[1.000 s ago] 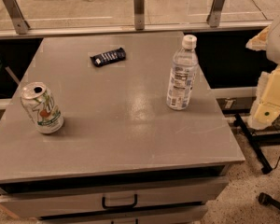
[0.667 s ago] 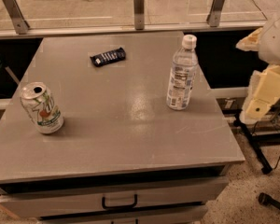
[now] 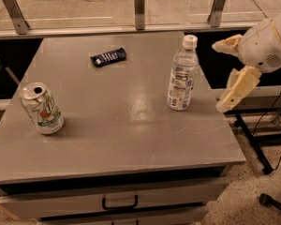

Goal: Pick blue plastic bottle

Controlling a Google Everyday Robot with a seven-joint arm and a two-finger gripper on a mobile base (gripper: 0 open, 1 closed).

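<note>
The blue plastic bottle (image 3: 182, 75) stands upright on the right part of the grey table (image 3: 122, 125). It is clear, with a white cap and a white-and-blue label. My gripper (image 3: 222, 74) hangs off the table's right edge, a short way right of the bottle and about level with it. Its two cream fingers (image 3: 236, 90) are spread wide apart, one above and one below, and hold nothing. It does not touch the bottle.
A white-green soda can (image 3: 42, 108) stands at the table's left. A dark flat packet (image 3: 108, 56) lies at the back middle. A glass railing with metal posts (image 3: 139, 6) runs behind. A drawer handle (image 3: 120, 204) is below the front edge.
My gripper has moved left, closer to the bottle and the table's right edge. The bottle, can and packet have not moved.
</note>
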